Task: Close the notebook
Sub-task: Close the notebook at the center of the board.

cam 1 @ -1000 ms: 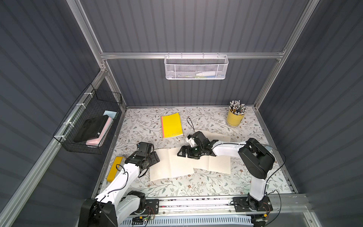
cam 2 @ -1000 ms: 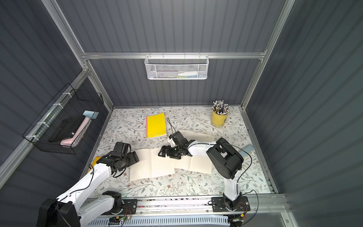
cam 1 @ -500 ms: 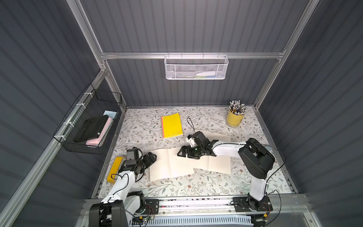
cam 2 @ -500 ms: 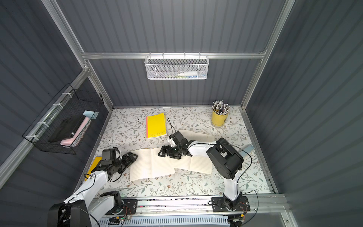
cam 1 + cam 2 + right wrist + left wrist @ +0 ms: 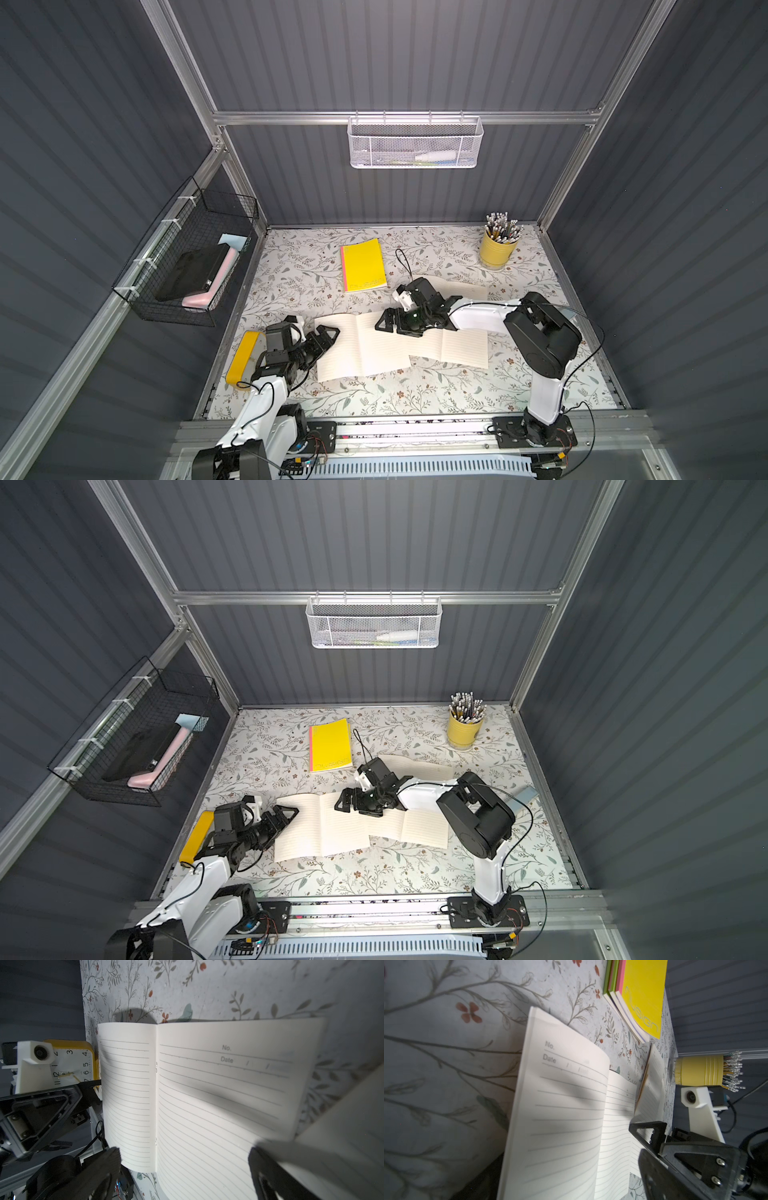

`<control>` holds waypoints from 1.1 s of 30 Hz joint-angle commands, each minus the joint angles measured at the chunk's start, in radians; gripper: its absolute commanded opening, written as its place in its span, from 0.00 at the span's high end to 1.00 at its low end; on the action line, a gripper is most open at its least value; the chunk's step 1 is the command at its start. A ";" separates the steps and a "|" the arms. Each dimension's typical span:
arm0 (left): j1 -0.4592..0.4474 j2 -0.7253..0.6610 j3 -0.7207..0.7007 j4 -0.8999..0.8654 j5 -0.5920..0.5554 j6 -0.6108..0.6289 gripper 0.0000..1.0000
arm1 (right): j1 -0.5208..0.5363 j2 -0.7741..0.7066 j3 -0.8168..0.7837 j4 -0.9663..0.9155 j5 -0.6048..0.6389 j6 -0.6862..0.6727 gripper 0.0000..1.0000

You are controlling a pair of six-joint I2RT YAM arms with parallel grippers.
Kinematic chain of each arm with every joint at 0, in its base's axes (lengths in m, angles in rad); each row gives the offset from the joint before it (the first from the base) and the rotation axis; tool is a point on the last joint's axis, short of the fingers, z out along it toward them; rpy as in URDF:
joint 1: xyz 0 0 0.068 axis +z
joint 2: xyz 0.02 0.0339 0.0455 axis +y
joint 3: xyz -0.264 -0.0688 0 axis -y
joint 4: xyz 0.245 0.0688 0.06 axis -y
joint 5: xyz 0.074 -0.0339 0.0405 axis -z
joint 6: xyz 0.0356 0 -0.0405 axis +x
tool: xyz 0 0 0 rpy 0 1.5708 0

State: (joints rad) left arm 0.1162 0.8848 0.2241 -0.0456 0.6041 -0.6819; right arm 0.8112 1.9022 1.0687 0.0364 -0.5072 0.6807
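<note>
The open notebook [image 5: 361, 345] [image 5: 320, 829] lies flat in mid-table, lined pages up. My left gripper [image 5: 326, 336] [image 5: 286, 814] is low at its left edge, open. In the left wrist view the left page [image 5: 560, 1105] curves up between that gripper's [image 5: 566, 1172] spread jaws. My right gripper [image 5: 392, 324] [image 5: 349, 802] hovers open over the notebook's right page near its far edge. The right wrist view shows the spine [image 5: 155, 1105] and both pages between the right gripper's [image 5: 182, 1163] wide-set fingers [image 5: 104, 1167].
A second open notebook [image 5: 453, 351] overlaps the first on the right; a third [image 5: 463, 286] lies behind the right arm. A yellow-topped stack of closed notebooks [image 5: 363, 266] sits further back. Yellow clock [image 5: 243, 357] by the left arm; pencil cup [image 5: 496, 249] at back right.
The left arm has turned its gripper at the notebook's left edge. The right arm has not moved.
</note>
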 commanded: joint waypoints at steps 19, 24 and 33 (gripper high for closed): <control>-0.022 -0.013 0.051 0.229 0.159 -0.223 0.01 | 0.014 0.031 0.004 -0.062 0.014 0.008 0.01; -0.136 0.040 0.079 0.297 0.097 -0.251 0.01 | 0.016 0.024 0.016 -0.090 0.026 0.006 0.01; -0.264 0.145 0.140 0.408 0.033 -0.292 0.01 | 0.003 -0.027 0.034 -0.145 0.071 -0.018 0.01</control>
State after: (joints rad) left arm -0.1295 1.0149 0.3260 0.3050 0.6689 -0.9546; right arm 0.8196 1.8973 1.0958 -0.0322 -0.4694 0.6788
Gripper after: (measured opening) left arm 0.991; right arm 0.987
